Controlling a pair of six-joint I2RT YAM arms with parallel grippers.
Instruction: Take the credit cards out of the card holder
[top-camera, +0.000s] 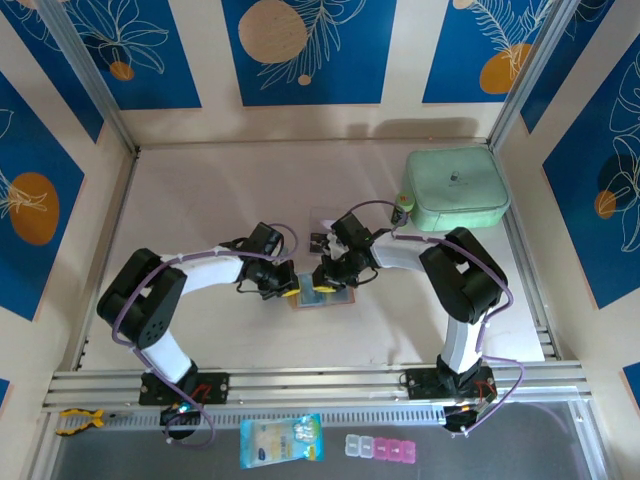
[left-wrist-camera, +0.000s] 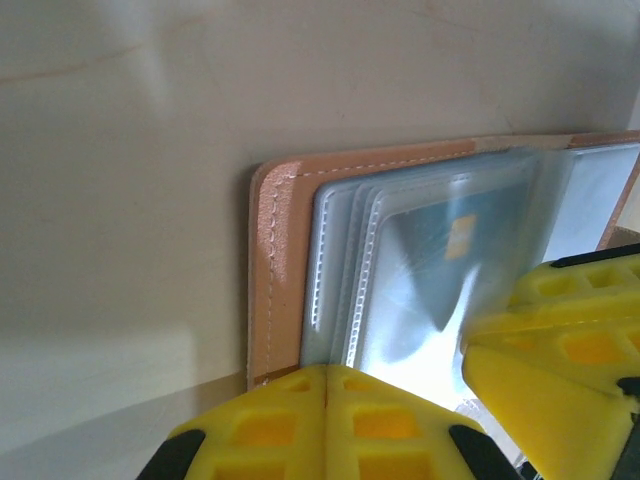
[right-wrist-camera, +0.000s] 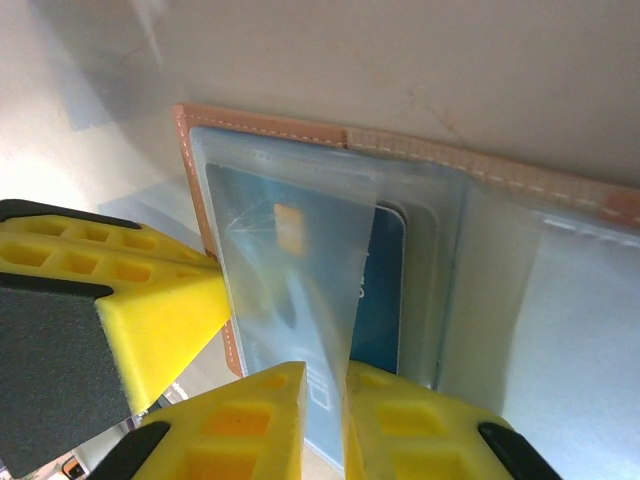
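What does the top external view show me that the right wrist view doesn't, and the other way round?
Top external: the whole layout, both arms meeting over the card holder mid-table, with the mint-green case far right. Right wrist: close detail, clear sleeves, a chip card in the front sleeve, a dark blue card behind it, and the right hand's fingers part open at that sleeved card's lower edge. Both: the open card holder, with the right hand and the left hand at it.

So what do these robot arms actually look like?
The left arm and right arm are alike: white tube links between chunky black joints, with purple cables looping alongside. The left hand and right hand each have two bright yellow fingers moulded with square grid pockets, on black mounts.
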